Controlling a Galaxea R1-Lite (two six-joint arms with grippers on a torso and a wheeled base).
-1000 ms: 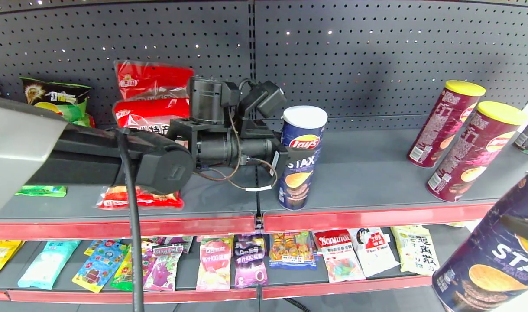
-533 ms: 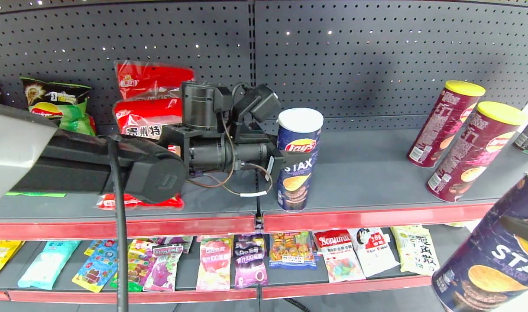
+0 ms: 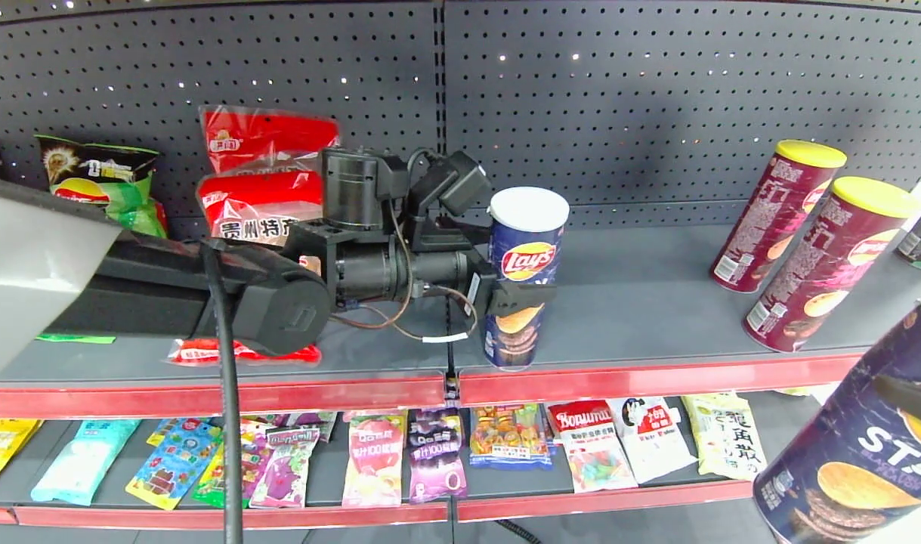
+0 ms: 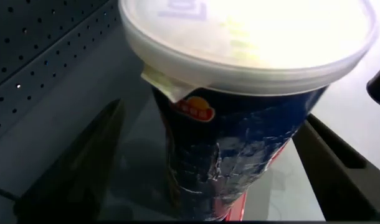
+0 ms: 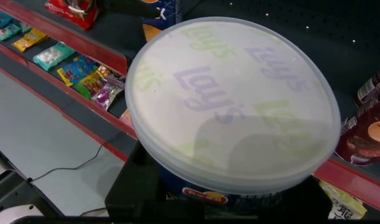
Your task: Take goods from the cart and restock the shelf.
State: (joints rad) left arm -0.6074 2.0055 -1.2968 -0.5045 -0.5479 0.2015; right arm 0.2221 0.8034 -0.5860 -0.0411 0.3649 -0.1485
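Blue chip can (image 3: 526, 242), white-lidded, stands upright near the red front edge of the upper shelf (image 3: 641, 302), between the open fingers of the left gripper (image 3: 522, 293). The right gripper (image 3: 902, 393) grips a second blue chip can (image 3: 845, 461) in the air before the shelf's right end, below two leaning maroon cans (image 3: 777, 215).

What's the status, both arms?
Left gripper around blue can standing at shelf front, fingers open. Right gripper holding second blue can, off shelf. Red cans farther right, not blocking.
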